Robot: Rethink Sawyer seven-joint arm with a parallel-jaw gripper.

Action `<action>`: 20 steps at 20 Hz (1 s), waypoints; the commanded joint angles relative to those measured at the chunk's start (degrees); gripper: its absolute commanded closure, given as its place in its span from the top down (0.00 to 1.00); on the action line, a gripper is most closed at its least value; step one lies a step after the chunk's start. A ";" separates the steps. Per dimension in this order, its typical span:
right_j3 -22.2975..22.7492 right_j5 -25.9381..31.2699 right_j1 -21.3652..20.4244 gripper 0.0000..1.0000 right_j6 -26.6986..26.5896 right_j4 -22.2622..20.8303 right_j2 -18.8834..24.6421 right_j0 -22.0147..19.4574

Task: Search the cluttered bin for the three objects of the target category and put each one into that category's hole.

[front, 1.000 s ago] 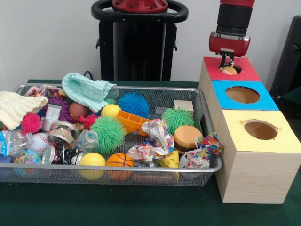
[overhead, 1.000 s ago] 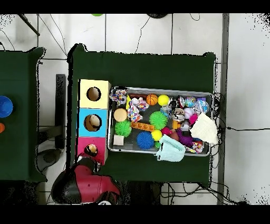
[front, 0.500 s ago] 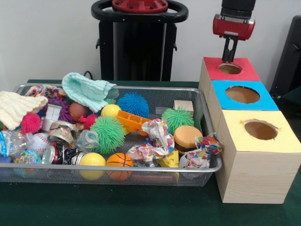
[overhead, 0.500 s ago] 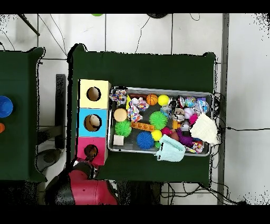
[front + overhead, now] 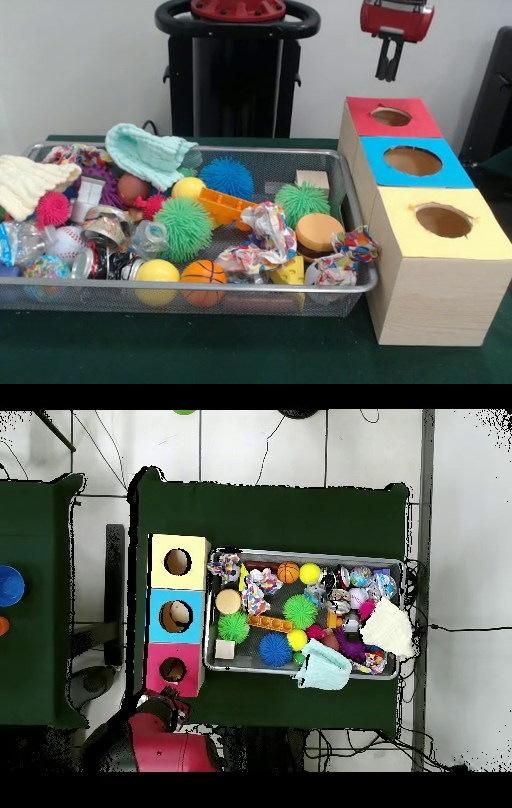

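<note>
Gripper (image 5: 390, 68): held above the red hole (image 5: 391, 117), empty; jaws nearly together.
Bin (image 5: 352, 284): cluttered.

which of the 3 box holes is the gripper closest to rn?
The red box's hole, farthest from the camera in the front view. The gripper hangs above it; the blue hole and yellow hole sit nearer the camera.
</note>
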 commanded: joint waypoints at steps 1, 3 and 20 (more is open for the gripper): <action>-2.44 5.18 -1.11 0.00 8.82 1.33 0.17 -1.08; -2.63 4.86 -0.93 0.00 8.40 1.11 0.26 -1.39; -4.94 -7.23 10.85 0.00 6.26 -2.11 1.21 -4.62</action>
